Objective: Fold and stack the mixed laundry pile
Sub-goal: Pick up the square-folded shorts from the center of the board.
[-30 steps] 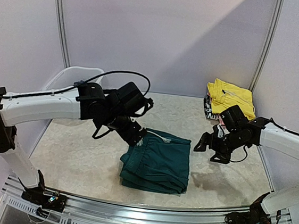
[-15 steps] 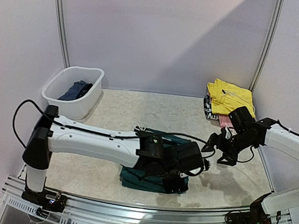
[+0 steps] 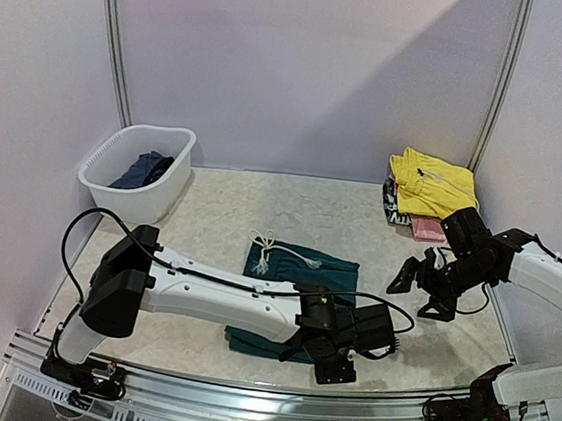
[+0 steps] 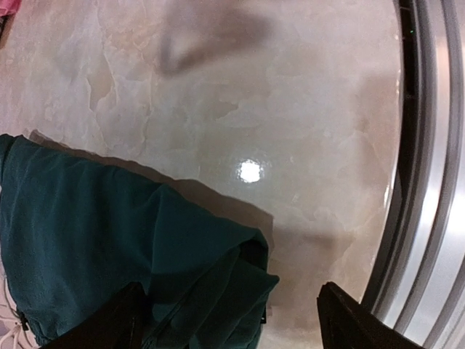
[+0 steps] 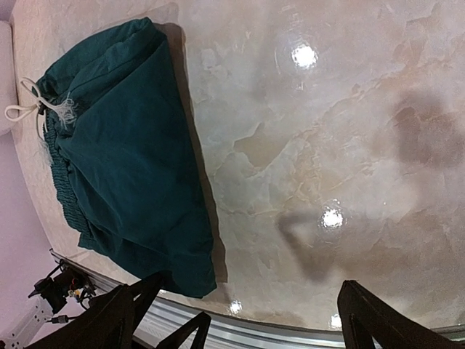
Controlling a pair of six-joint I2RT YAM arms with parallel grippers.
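Taking the overhead view as a clock face with the arm bases at 6, the teal shorts (image 3: 300, 271) lie folded flat near the centre of the pale marbled surface (image 3: 221, 204). Their white drawstring (image 3: 262, 245) trails loose off the waistband toward 11 o'clock.

The left arm reaches low across the near edge. Its left pincer (image 3: 337, 365) sits at the 5 o'clock corner of the shorts. In the left wrist view the left pincer (image 4: 232, 329) stands wide, and the folded corner of the shorts (image 4: 94, 218) lies between the two dark fingers (image 4: 109, 327) without being pinched. The metal rail (image 4: 421, 182) of the near edge runs just beside it.

The right pincer (image 3: 419, 295) hangs above bare surface at 3 o'clock of the shorts, well apart from them. In its own wrist view the right pincer (image 5: 251, 320) is spread wide with nothing in it.

At 1 o'clock a yellow garment (image 3: 433, 181) tops a folded stack, with a pink piece (image 3: 428, 228) showing below it. At 10 o'clock a white tub (image 3: 171, 154) holds a dark blue cloth (image 3: 145, 168).
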